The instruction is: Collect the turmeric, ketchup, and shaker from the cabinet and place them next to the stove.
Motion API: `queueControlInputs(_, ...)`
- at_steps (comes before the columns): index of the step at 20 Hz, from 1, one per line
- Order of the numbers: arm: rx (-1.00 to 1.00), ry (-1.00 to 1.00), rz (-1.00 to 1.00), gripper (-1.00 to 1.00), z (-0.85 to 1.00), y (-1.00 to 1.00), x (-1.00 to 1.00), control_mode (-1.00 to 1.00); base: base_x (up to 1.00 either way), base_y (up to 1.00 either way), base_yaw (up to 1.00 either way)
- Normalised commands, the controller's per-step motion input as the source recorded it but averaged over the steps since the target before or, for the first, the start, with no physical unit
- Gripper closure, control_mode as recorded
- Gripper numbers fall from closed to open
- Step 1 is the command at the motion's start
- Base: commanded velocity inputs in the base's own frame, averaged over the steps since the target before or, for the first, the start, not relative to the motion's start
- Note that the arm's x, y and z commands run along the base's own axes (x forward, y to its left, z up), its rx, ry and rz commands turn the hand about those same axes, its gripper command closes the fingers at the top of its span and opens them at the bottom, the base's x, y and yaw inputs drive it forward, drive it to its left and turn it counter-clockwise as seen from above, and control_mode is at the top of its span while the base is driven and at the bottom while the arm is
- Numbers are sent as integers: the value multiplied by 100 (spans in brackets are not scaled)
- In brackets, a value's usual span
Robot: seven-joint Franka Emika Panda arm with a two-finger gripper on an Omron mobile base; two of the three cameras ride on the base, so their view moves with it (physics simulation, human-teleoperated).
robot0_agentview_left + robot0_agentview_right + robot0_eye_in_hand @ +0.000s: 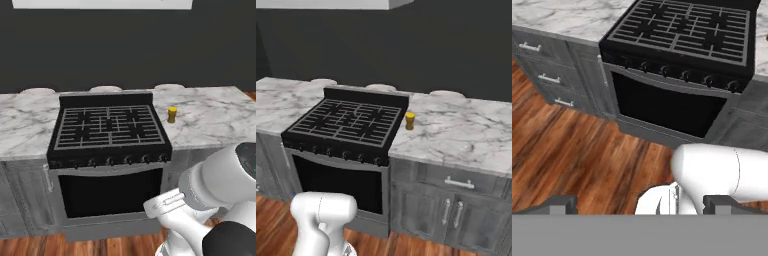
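- Left base view: showed the turmeric upright on the marble counter, just right of the stove; arm folded low at lower right, cut by the frame edge.
- Right base view: caught the same jar beside the stove's right edge; drawers below the counter, dark wall behind.
- Hand view: looked over the wooden floor toward the oven door; gripper spread wide, holding nothing, fingertips barely above the bottom edge.

Matt black stove, veined marble counter, glossy wood floor.
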Motion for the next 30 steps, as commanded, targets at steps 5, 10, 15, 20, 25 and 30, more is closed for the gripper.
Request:
queueControlInputs(5, 0, 0, 0, -100, 0, 0, 0, 100, -14, 53, 55)
queueControlInputs(10, 0, 0, 0, -100, 0, 0, 0, 100, 0, 36, 65)
queueControlInputs(15, 0, 0, 0, -100, 0, 0, 0, 100, 0, 29, 67)
queueControlInputs(20, 0, 0, 0, -100, 0, 0, 0, 100, 0, 24, 68)
queueControlInputs(25, 0, 0, 0, -100, 0, 0, 0, 100, 1, 12, 70)
queueControlInputs(30, 0, 0, 0, -100, 0, 0, 0, 100, 10, 7, 68)
